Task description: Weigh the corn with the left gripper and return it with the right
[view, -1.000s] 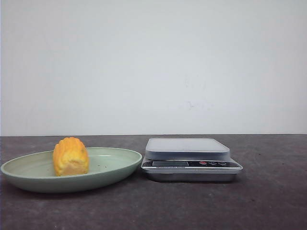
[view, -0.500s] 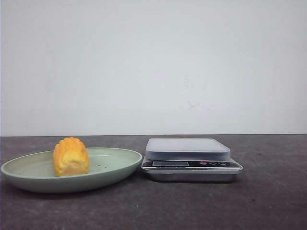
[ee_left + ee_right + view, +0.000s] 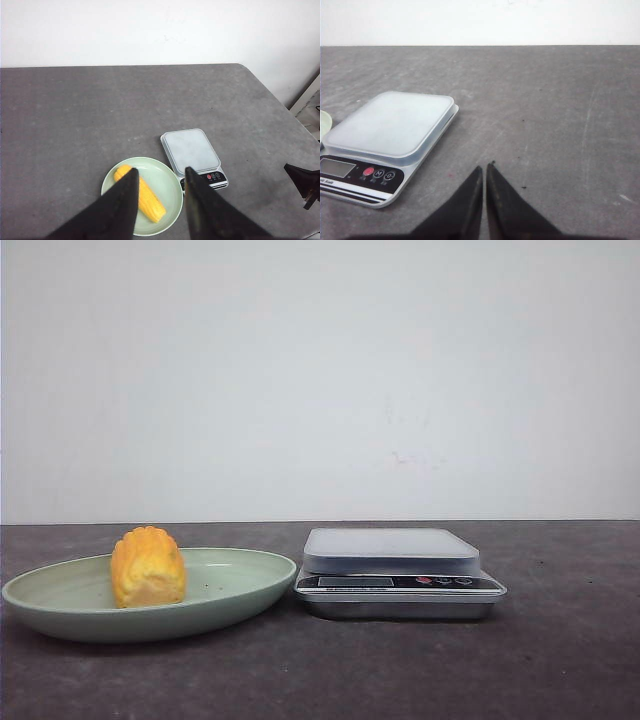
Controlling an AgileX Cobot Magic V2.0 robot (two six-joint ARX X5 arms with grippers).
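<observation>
The corn (image 3: pixel 148 567), yellow-orange with rows of kernels, lies on a pale green plate (image 3: pixel 235 585) at the left of the table. It also shows in the left wrist view (image 3: pixel 145 196) as a longer cob on the plate (image 3: pixel 170 182). A kitchen scale (image 3: pixel 392 568) stands just right of the plate, its platform bare; it shows in the left wrist view (image 3: pixel 192 150) and the right wrist view (image 3: pixel 390 125). My left gripper (image 3: pixel 160 172) is open and empty, high above the plate. My right gripper (image 3: pixel 484 168) is shut and empty, low over the table, right of the scale.
The table (image 3: pixel 560 660) is dark grey with a white wall behind. Its right edge and rounded far corner show in the left wrist view (image 3: pixel 260 85). A dark part of the other arm (image 3: pixel 302 181) shows at that view's right side.
</observation>
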